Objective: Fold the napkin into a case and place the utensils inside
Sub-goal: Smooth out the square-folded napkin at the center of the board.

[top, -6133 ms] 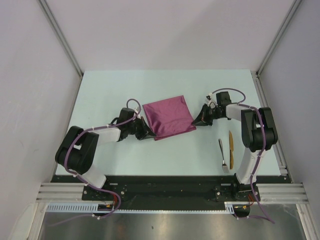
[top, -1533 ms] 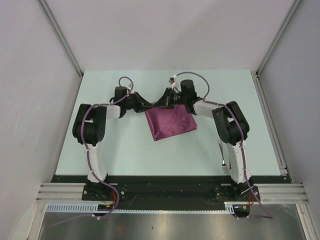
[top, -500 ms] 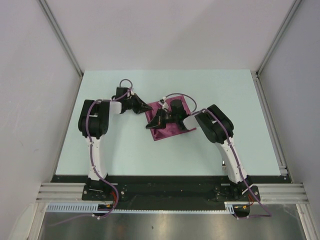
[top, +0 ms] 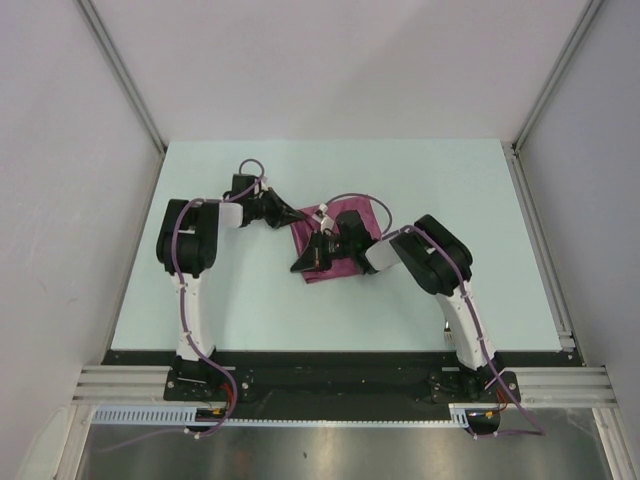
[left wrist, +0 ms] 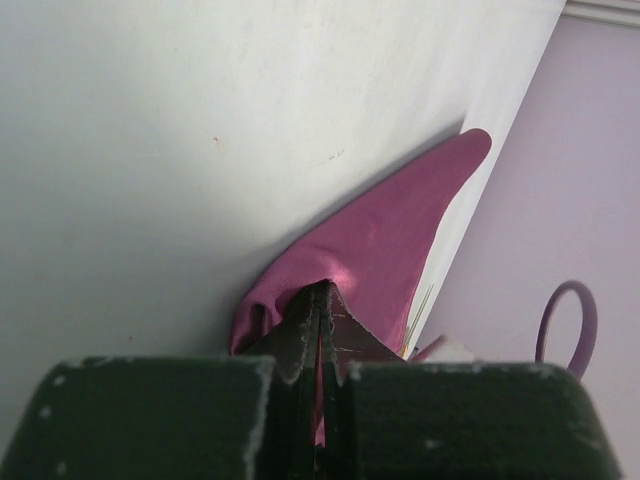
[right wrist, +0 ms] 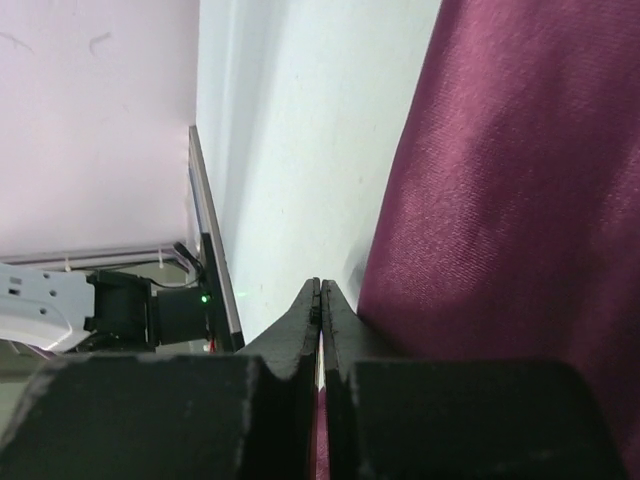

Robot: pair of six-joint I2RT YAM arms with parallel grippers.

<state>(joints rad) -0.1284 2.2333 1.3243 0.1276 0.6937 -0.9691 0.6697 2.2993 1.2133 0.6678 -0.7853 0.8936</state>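
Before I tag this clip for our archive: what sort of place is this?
Most likely a robotics lab test cell: left arm and right arm bolted to a rail at the near edge of a pale green table, plain white panels enclosing it, and a plum napkin as the workpiece.

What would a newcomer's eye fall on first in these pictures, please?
The plum-magenta napkin lying mid-table stands out sharply against the pale table. The left gripper pinches its far left corner, while the right gripper is shut on its near left edge.
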